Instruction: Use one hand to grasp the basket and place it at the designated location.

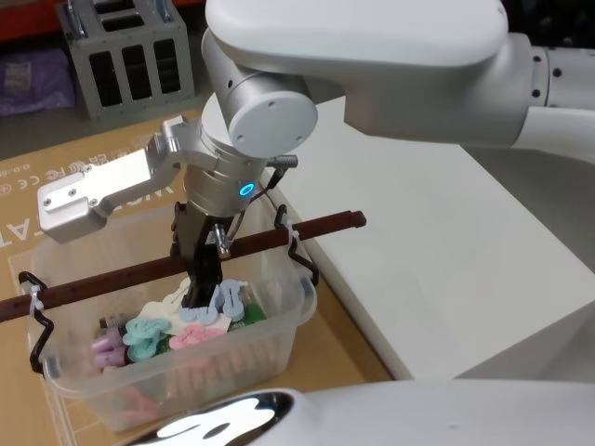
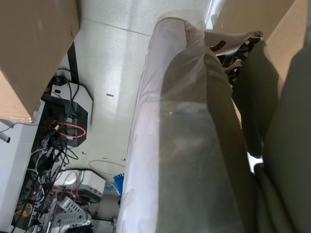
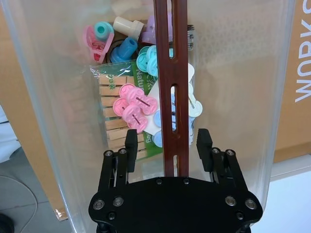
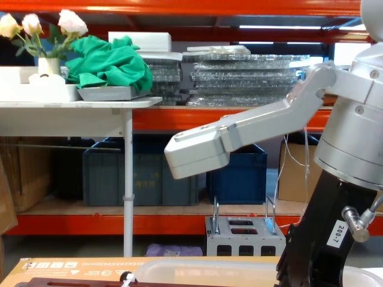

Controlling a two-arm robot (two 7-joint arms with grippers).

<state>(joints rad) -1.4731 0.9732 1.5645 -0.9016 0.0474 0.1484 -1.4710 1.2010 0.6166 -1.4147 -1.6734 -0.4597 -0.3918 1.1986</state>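
The basket (image 1: pixel 265 348) stood on a brown cardboard sheet (image 1: pixel 121 139), close to that sheet's right edge and just beside a low white surface (image 1: pixel 437 242) that ran along it. It was a milky, see-through tub, and its handle (image 1: pixel 316 228) – a flat dark reddish-brown bar with slots cut through it – lay across the top from end to end, overhanging the rim toward the white surface.

The right arm (image 1: pixel 372 56) reached in over the white surface and bent down over the tub. The right gripper (image 3: pixel 167 138) hung straight down at the middle of the handle, its two black fingers (image 3: pixel 131 143) spread apart with the bar between them – one finger on each side, and a sliver of space showing on both sides, so nothing was clamped. From the chest view the gripper's black body carried a small white label (image 4: pixel 332 233).

Inside the basket, under the bar, lay a heap of pastel clips (image 3: pixel 133 107) in pink, teal and pale blue, resting on what looked like a green-labelled packet (image 3: pixel 112 121) of wooden pegs.
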